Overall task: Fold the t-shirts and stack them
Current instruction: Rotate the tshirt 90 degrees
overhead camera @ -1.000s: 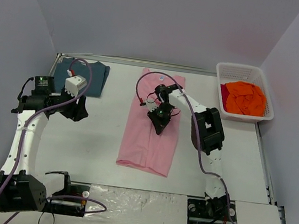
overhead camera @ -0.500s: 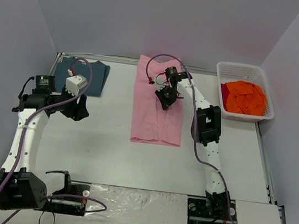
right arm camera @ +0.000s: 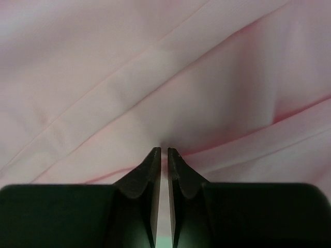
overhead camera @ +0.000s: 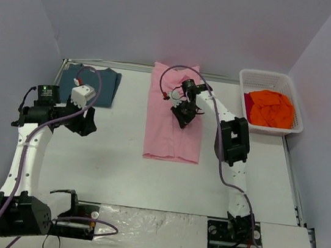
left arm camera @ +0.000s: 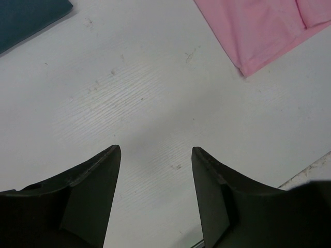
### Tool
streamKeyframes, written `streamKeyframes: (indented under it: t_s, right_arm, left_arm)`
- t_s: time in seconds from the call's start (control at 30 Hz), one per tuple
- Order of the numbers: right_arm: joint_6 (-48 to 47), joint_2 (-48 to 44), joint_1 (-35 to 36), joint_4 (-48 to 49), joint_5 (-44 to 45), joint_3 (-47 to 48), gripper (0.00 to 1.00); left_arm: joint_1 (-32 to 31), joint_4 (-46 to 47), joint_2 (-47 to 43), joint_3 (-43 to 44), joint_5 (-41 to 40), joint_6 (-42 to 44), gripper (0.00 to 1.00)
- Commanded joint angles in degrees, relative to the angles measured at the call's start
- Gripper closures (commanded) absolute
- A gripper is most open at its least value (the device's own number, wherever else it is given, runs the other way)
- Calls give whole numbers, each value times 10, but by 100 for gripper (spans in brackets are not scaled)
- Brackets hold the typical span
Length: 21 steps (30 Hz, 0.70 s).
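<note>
The light pink t-shirt (overhead camera: 172,138) lies folded in a long strip at mid-table, its far end at the back wall. My right gripper (overhead camera: 182,118) rests on its upper half, jaws shut and empty against the pink cloth (right arm camera: 155,67). The dark teal-blue t-shirt (overhead camera: 101,84) lies folded at the back left. My left gripper (overhead camera: 87,121) hovers open over bare table between the two shirts. In the left wrist view, the left gripper (left arm camera: 155,152) holds nothing, with the teal shirt (left arm camera: 26,18) and a pink corner (left arm camera: 258,31) beyond it.
A white mesh basket (overhead camera: 269,76) at the back right holds the crumpled orange t-shirt (overhead camera: 269,108). Purple cables loop over both arms. Walls close in the back and both sides.
The right gripper slid the whole pink shirt toward the back wall; the shirt now lies shorter and farther back. The left arm has hardly moved.
</note>
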Motion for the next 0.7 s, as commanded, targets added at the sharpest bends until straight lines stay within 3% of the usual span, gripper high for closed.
streamKeyframes:
  t_s: [0.0,0.03,0.13,0.23,0.27,0.47,0.5,0.67]
  right_arm:
    - [0,-127,12,-50,-3,-63,92]
    - [-2,-153,13,-54,-7,-78,89]
    - [2,-252,14,-59,-14,-136,68]
    - [19,-351,7,-38,-4,-188,51]
    - [29,-373,2,-11,0,-206,39]
    - [37,-522,-52,106,48,-409,17]
    - [37,-534,-57,125,51,-435,0]
    - [31,-589,-81,190,-40,-542,0]
  left_arm:
    - [5,-49,-16,49,11,27,43]
    - [5,-59,-15,57,11,30,42]
    - [3,-99,-10,88,7,42,39]
    - [1,-125,2,106,-22,40,29]
    - [0,-124,1,106,-32,37,22]
    - [0,-36,-51,24,-95,-6,14]
    - [1,-33,-60,18,-97,-6,13]
    - [12,-24,-107,-19,-109,0,10]
